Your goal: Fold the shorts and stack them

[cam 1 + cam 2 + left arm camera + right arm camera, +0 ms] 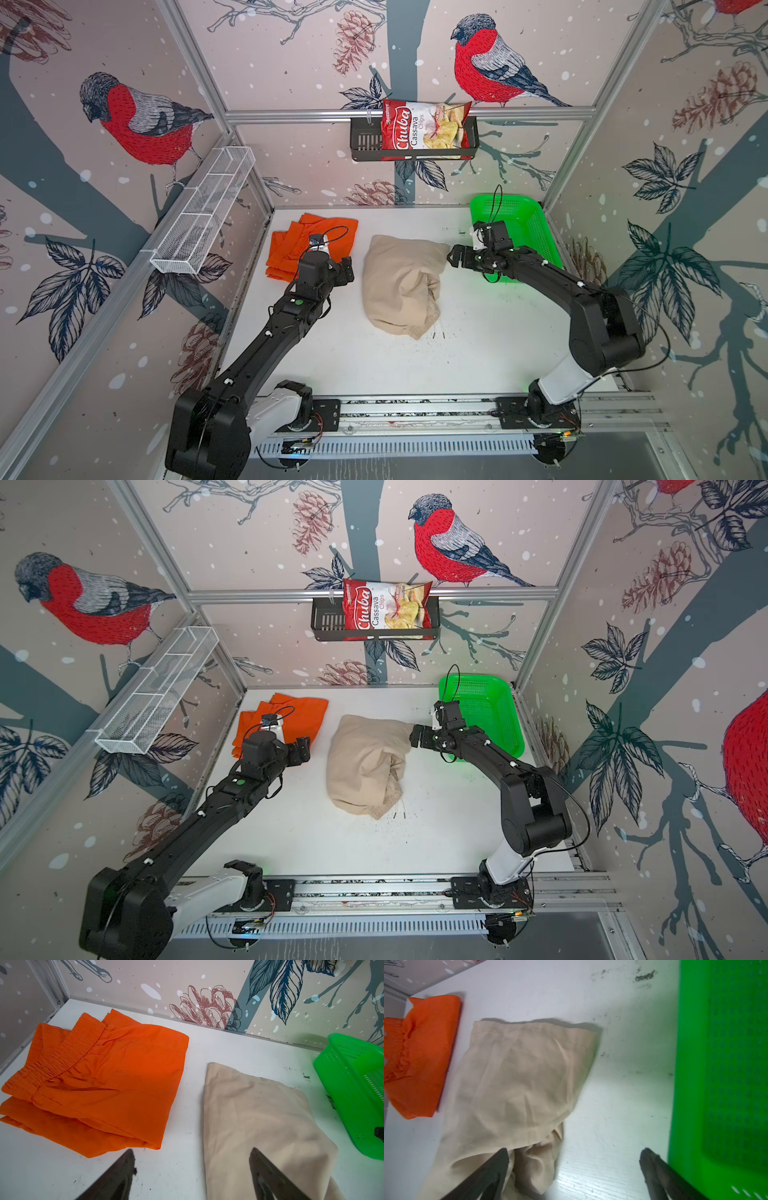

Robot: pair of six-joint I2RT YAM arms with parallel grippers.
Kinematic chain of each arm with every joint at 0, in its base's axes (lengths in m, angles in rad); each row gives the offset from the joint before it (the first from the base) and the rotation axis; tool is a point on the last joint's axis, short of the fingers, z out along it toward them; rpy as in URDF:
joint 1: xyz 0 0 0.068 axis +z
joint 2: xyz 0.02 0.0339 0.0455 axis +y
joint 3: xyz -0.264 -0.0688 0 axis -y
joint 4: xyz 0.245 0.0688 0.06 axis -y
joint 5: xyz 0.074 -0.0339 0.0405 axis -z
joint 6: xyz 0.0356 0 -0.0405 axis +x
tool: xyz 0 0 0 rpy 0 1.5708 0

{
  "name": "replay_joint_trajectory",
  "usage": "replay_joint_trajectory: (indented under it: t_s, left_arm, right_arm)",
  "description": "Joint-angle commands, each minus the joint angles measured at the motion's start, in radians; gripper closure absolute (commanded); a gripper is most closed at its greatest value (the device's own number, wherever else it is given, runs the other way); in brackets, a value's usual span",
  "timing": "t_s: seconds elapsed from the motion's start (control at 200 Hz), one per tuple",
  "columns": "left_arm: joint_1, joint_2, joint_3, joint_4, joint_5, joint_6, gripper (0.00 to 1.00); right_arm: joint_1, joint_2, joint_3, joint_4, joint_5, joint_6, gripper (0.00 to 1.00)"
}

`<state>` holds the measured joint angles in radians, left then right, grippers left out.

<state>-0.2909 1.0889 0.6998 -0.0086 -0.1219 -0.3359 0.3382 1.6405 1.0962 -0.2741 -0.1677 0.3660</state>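
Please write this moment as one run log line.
left gripper: open, empty | right gripper: open, empty, at beige shorts corner | orange shorts: folded, far left | beige shorts: roughly folded, centre | stack: not yet

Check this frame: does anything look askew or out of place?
The beige shorts are folded unevenly, bunched at the near end, and lie beside the orange shorts, not stacked. Dark specks litter the table near them.

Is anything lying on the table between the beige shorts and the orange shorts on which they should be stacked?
Nothing visible does. Only a bare strip of the white table separates the beige shorts from the orange shorts. The open left end effector hangs over that strip, holding nothing.
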Motion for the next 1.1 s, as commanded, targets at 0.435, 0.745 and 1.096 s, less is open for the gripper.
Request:
replay_joint_trajectory:
  t_s: [0.435,0.745,1.096]
  left_arm:
    - [0.0,-0.008,-0.051,0.061,0.031,-0.003,0.15]
    - [0.0,-0.007,-0.095,0.075,0.058,-0.035,0.15]
    - [0.0,-0.03,-0.118,0.082,0.056,-0.057,0.15]
  right_arm:
    - [0.367,-0.368,-0.135,0.01,0.26,-0.239,0.13]
    - [0.767,-0.414,-0.312,0.03,0.279,-0.081,0.21]
    - [0.772,-0.125,-0.296,0.107,0.298,-0.051,0.16]
